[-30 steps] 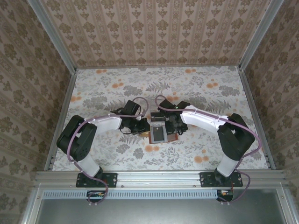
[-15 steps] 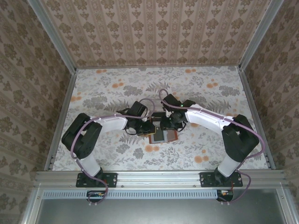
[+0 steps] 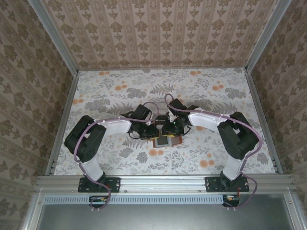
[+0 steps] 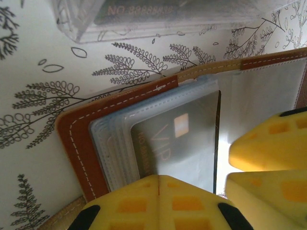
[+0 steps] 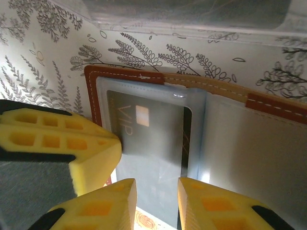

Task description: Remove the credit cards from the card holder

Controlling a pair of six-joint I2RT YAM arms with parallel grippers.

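Note:
The brown card holder [image 3: 168,142] lies open on the table between both grippers. In the left wrist view its brown rim [image 4: 79,143] frames pale pockets holding a grey "VIP" credit card [image 4: 184,139]. My left gripper [image 4: 159,178] is shut, its tips resting on the card's near edge. The right wrist view shows the same card [image 5: 148,132] in the card holder [image 5: 124,74]. My right gripper [image 5: 157,189] is open, with the card's lower edge between its fingers. From above, the left gripper [image 3: 154,132] and right gripper [image 3: 169,131] almost touch over the holder.
A clear plastic tray [image 4: 144,14] lies just beyond the wallet, also at the top of the right wrist view [image 5: 192,12]. The table carries a floral cloth [image 3: 201,91]. Patterned walls and metal rails enclose it on three sides.
Both grippers have closed in over the open wallet from left and right. They now cover most of its upper part. The wallet itself has barely moved.

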